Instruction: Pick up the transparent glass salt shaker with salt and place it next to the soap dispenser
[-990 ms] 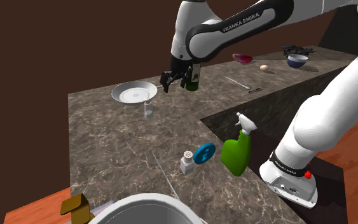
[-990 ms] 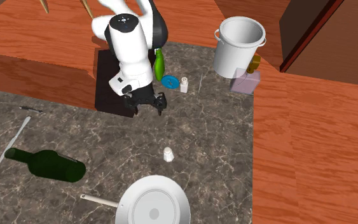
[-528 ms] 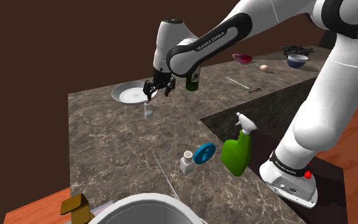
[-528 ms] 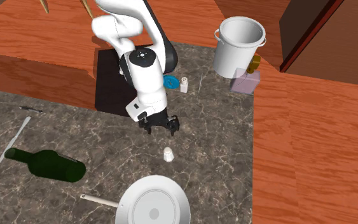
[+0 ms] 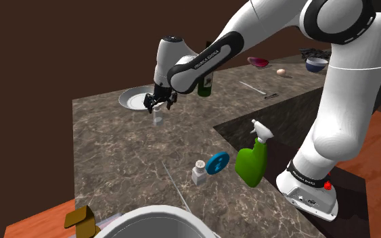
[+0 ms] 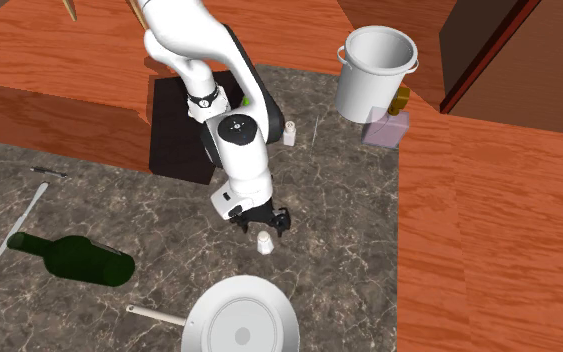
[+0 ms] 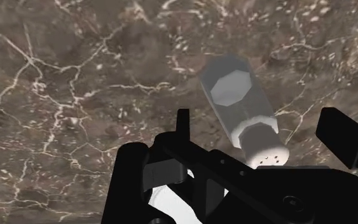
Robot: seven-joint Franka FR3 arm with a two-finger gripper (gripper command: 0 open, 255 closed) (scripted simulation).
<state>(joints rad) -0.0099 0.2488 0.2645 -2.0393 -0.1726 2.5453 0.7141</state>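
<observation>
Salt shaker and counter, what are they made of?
The salt shaker looks like clear glass, probably: its body is pale and see-through, with a white holed cap. The counter looks like polished dark stone, maybe marble: brown with pale veins.

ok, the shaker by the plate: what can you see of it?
The shaker is small and pale grey, glassy in the shoulder view. It has a six-sided body and a white cap dotted with holes. It stands upright on the dark veined counter, close to the white plate but apart from its rim. The open gripper hangs just above it, with a finger on either side, neither touching. Only the counter touches it. I cannot tell whether there is salt inside.
</observation>
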